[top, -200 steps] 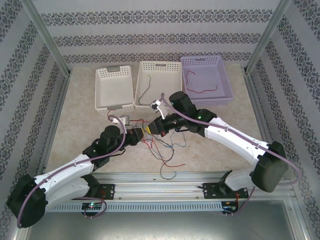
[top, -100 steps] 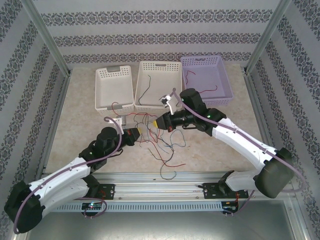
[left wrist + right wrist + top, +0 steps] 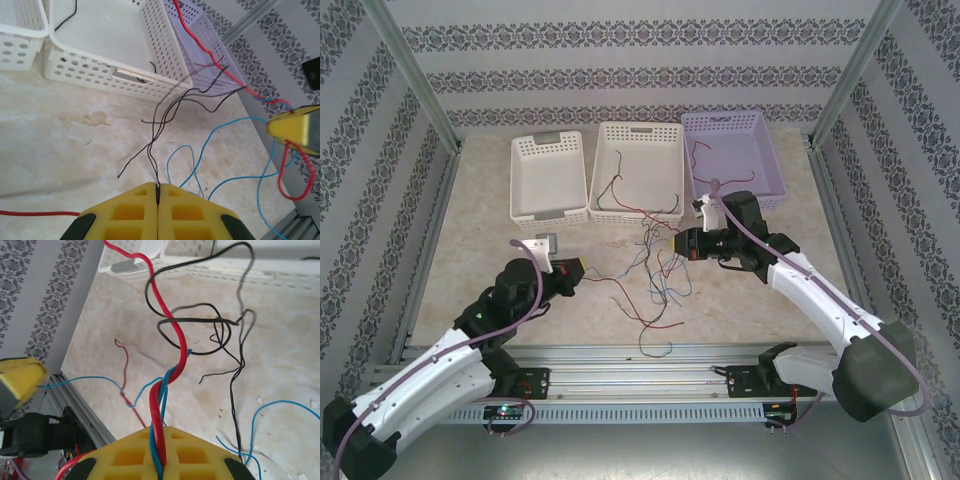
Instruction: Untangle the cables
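The cables [image 3: 655, 275] are thin red, black and blue strands, spread in a loose tangle on the table between my two grippers. In the top view my left gripper [image 3: 582, 268] sits to the left of the tangle. Its wrist view shows the left gripper [image 3: 158, 186] shut on a thin blue cable [image 3: 152, 145] that runs toward the tangle. My right gripper [image 3: 678, 243] is at the tangle's right, and in its wrist view the right gripper [image 3: 162, 429] is shut on a red cable [image 3: 167, 340] twisted with a blue cable [image 3: 172, 374].
Three baskets stand at the back: a white one [image 3: 549, 214], a second white one [image 3: 635, 216] with strands hanging over its front wall, and a purple one [image 3: 735, 118] holding a red strand [image 3: 705, 150]. A metal rail [image 3: 650, 355] runs along the near edge.
The grippers have pulled apart, the left back toward the left and the right toward the right. The tangle is now stretched wider. The left gripper has closed on a blue cable.
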You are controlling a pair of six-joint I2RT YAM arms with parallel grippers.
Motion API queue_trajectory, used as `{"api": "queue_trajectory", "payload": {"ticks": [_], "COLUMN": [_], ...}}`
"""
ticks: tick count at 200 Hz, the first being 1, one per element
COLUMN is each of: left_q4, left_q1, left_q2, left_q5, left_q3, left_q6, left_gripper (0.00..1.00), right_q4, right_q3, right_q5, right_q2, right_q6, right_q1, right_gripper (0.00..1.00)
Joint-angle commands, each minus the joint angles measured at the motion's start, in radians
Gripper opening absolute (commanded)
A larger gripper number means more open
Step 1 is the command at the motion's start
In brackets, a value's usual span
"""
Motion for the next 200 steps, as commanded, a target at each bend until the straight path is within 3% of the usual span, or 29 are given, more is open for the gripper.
{"api": "queue_trajectory", "payload": {"ticks": [1,47,82,105,137,160,200], "left_q4": [-0.091,-0.249,-0.343,-0.358,-0.351,-0.329,-0.291], "left_q1": [-0.009,-0.009,-0.009,-0.009,-0.009,-0.009,-0.009], "left_q2": [-0.042,-0.073,-0.035,0.006,0.082,0.139,0.214], "left_q5": [-0.039,-0.119,-0.176,-0.197,-0.195,-0.171,-0.165], "left_q3": [0.054,0.229,0.368,0.423,0.486,0.521,0.579], "left_q6": [0.046,0.15,0.221,0.247,0.25,0.245,0.259], "left_gripper": [0.0,0.0,0.0,0.0,0.0,0.0,0.0], "right_q4": [0.029,-0.06,-0.014,0.014,0.023,0.068,0.147], "right_q3": [-0.031,-0.113,-0.194,-0.217,-0.21,-0.211,-0.21], "right_q5": [-0.026,0.187,0.215,0.209,0.215,0.253,0.219], "right_q2": [-0.032,-0.056,-0.023,-0.023,-0.109,-0.225,-0.263], "right_q6": [-0.001,-0.014,0.022,0.037,0.002,-0.049,-0.058], "right_q1": [0.0,-0.016,-0.016,-0.013,0.026,0.111,0.222], "right_gripper": [0.0,0.0,0.04,0.15,0.5,0.65,0.73]}}
